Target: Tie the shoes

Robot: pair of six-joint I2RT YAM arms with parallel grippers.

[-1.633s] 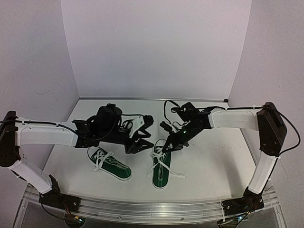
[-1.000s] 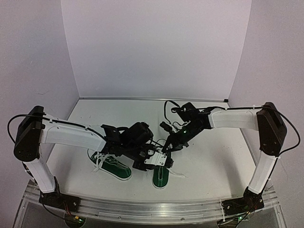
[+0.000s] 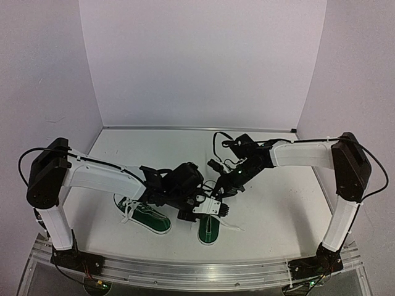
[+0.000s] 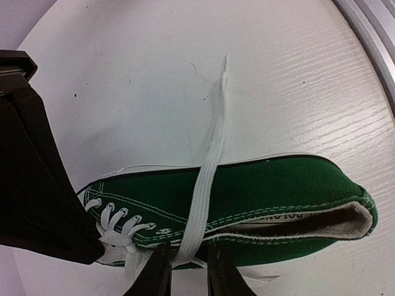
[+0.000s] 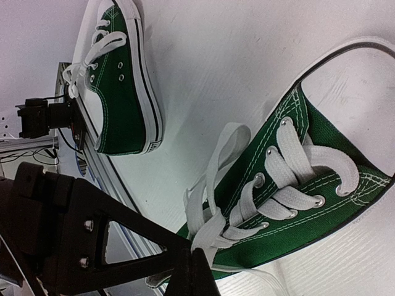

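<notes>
On the left of the white table (image 3: pixel 278 203), one small dark green canvas sneaker with a white rubber sole (image 3: pixel 147 216) is lying flat with its laces tied in a bow, well apart from either claw. We judge it is already done.

The left gripper (image 3: pixel 207 208) is reaching past it to the second dark green canvas sneaker (image 3: pixel 208 230), near the table's front middle, and is covering that shoe's laced part in the overhead view. In the left wrist view a flat white lace (image 4: pixel 210 154) is running from the eyelets across the green side and out onto the table. Its near part is passing between the gripper's two fingers (image 4: pixel 157 274). The jaws are standing close about the lace, yet a slit of gap is showing beside it, so we cannot tell whether they are truly pinching. We judge this strand is being drawn sideways, ready for crossing.

Further right, the right gripper (image 3: pixel 223 187) is hanging over the far end of the same shoe. Its wrist view is showing a bunch of lace strands (image 5: pixel 207 225) gathering at a dark fingertip (image 5: pixel 196 262). Only one finger is showing clearly, so we cannot tell whether this claw is clamped or apart. We judge it is there to steady the other strand. No knot is formed on this shoe yet.
</notes>
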